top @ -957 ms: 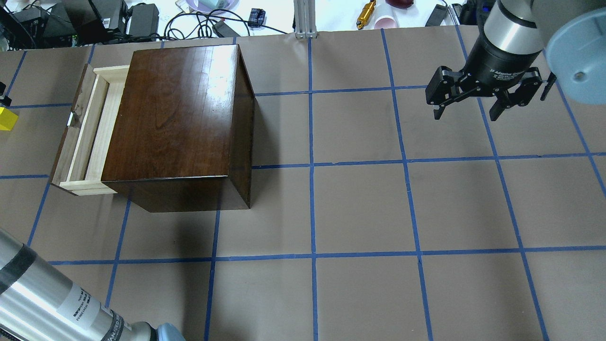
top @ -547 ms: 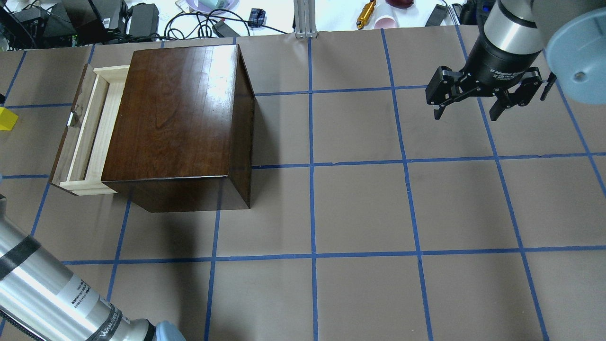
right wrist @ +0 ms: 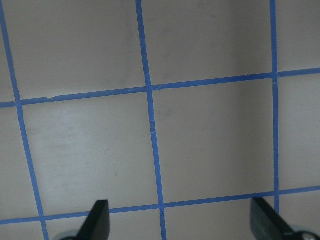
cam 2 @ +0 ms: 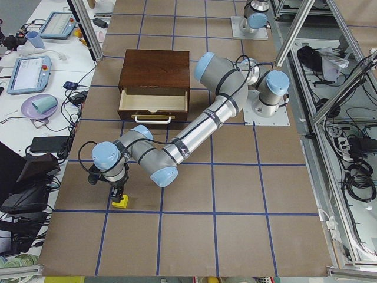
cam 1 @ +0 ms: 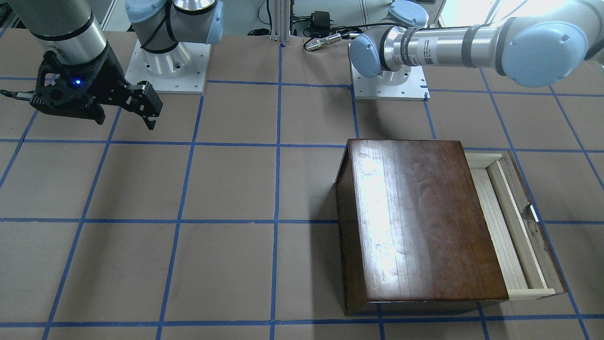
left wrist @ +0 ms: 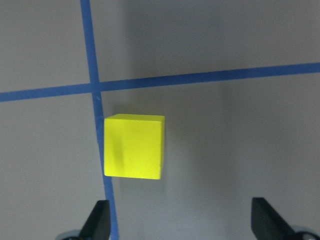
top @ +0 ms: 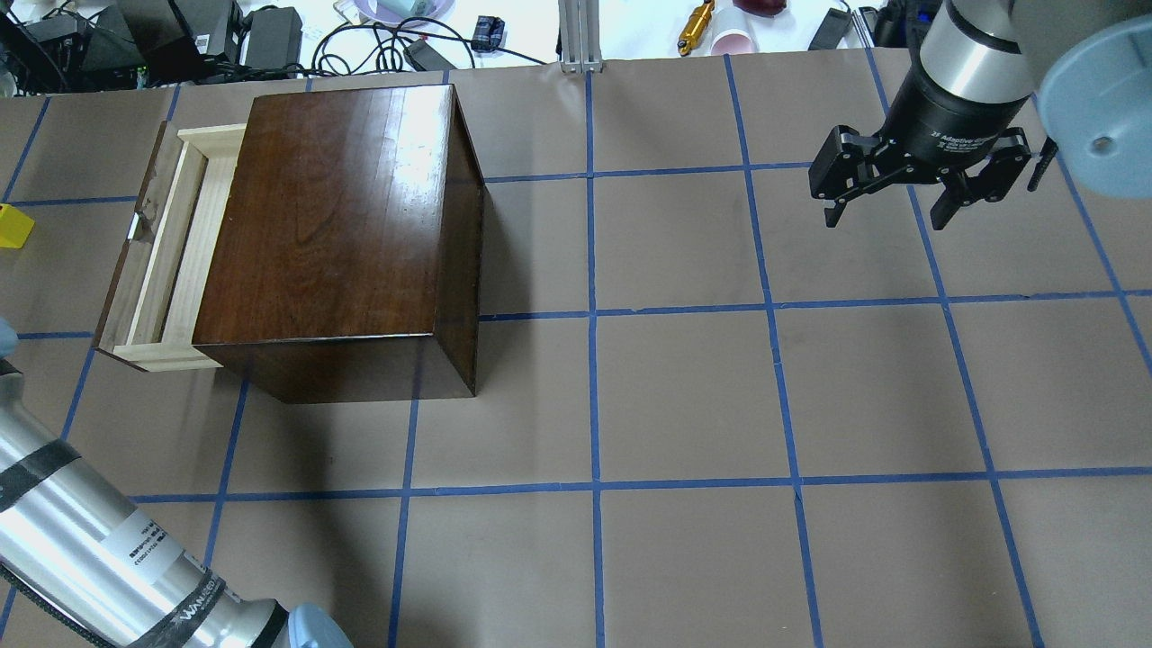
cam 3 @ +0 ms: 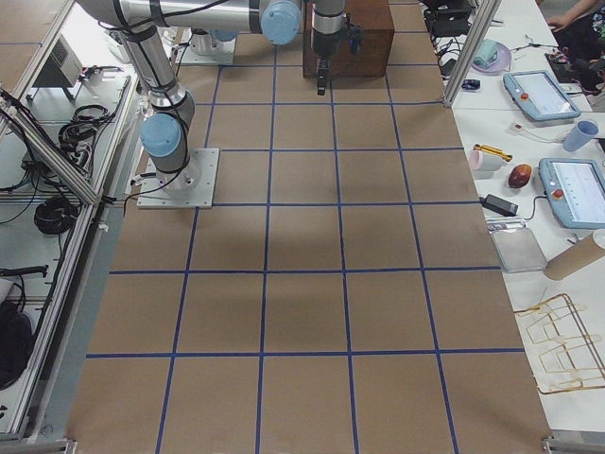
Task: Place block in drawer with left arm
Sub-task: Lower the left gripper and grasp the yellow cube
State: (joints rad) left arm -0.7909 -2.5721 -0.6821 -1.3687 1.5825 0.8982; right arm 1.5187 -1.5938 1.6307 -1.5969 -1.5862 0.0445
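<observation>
Far left on the bench [top: 684,396], the block [left wrist: 133,146] lies below the spread left hand [left wrist: 182,222] but off-centre, toward one side, so closing could shove or twist it. Right of it the drawer [top: 171,243] seems only part-open: a narrow slot, easy to miss. Far right, the right hand [top: 886,216] hangs spread, idle.

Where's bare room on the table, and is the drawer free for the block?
The drawer is open, its exposed floor bare. Widest free patch: table squares between the box and the open right gripper. Crowded only beyond the drawer front, where the open left gripper hangs over the block.
</observation>
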